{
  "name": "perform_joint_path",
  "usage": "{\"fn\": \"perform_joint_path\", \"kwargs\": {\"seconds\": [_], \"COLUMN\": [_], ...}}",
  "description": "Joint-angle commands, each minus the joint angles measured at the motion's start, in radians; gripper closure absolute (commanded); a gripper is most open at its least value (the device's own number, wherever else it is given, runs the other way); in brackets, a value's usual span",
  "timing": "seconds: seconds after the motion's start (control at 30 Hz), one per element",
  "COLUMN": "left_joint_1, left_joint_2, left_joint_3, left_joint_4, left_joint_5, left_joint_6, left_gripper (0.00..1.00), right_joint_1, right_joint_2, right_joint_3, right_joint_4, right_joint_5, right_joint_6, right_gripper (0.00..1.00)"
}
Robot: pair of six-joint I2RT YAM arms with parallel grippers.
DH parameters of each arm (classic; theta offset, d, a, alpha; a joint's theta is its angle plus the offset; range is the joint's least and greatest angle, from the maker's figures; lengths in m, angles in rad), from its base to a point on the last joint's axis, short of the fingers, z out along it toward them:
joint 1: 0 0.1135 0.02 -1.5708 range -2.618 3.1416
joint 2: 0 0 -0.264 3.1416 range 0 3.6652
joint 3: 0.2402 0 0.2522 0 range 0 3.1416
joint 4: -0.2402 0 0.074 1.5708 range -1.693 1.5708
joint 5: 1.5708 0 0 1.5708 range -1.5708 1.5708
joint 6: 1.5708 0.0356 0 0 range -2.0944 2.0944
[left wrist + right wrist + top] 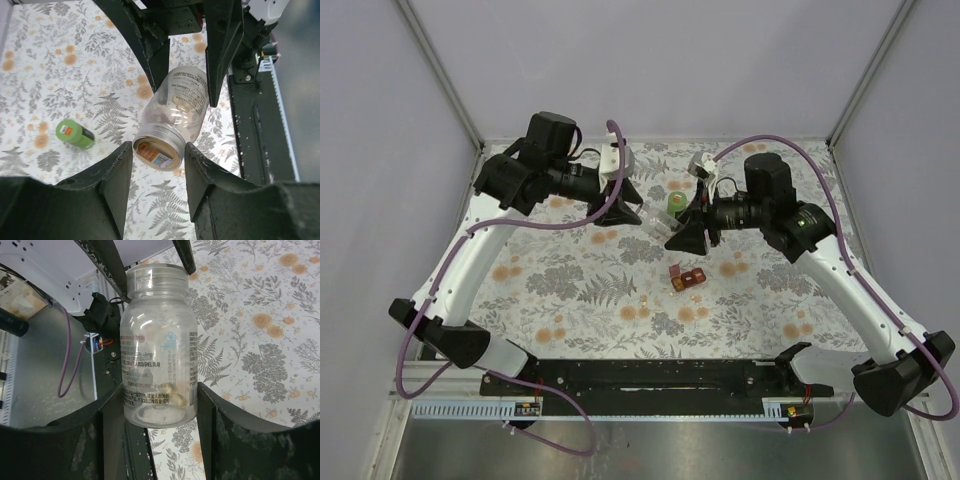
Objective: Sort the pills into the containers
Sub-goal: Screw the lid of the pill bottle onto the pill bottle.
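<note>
Two or three yellowish pills [172,390] sit low in the clear bottle [157,335], near its base. My right gripper [159,395] is clamped on that base end and my left gripper [159,152] on the cap end, so the bottle's long axis runs from one wrist to the other. The green bottle [74,133] rests just beyond, and the red pill box [687,279] lies nearer my right arm's side. Print on the bottle blurs the pill count, and I cannot tell whether the bottle clears the cloth [60,80].

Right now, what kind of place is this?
Probably a robot test booth: a left arm and a right arm bolted side by side, plain grey walls close around, a flowered cloth underneath.
</note>
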Motion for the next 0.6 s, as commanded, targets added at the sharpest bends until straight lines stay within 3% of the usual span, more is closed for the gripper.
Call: {"fn": "perform_joint_path", "kwargs": {"seconds": [0.0, 0.2, 0.37, 0.5, 0.57], "left_joint_1": [-0.065, -0.065, -0.065, -0.065, -0.065], "left_joint_2": [-0.044, -0.114, -0.131, -0.127, -0.127], "left_joint_3": [-0.025, -0.120, -0.154, -0.147, -0.145], "left_joint_4": [-0.030, 0.065, 0.131, 0.154, 0.175], "left_joint_5": [0.002, -0.007, -0.006, -0.004, -0.012], "left_joint_6": [0.190, 0.264, 0.224, 0.170, 0.137], "left_gripper": [1.00, 0.99, 0.98, 0.76, 0.57], "right_joint_1": [-0.019, -0.037, -0.040, -0.040, -0.040], "right_joint_2": [0.012, 0.012, 0.002, -0.010, -0.016], "right_joint_3": [0.013, -0.009, -0.017, -0.024, -0.029], "right_joint_4": [0.232, 0.290, 0.295, 0.273, 0.264], "right_joint_5": [-0.061, -0.112, -0.110, -0.087, -0.072], "right_joint_6": [0.122, 0.187, 0.187, 0.154, 0.136], "right_gripper": [1.00, 1.00, 1.00, 1.00, 1.00]}}
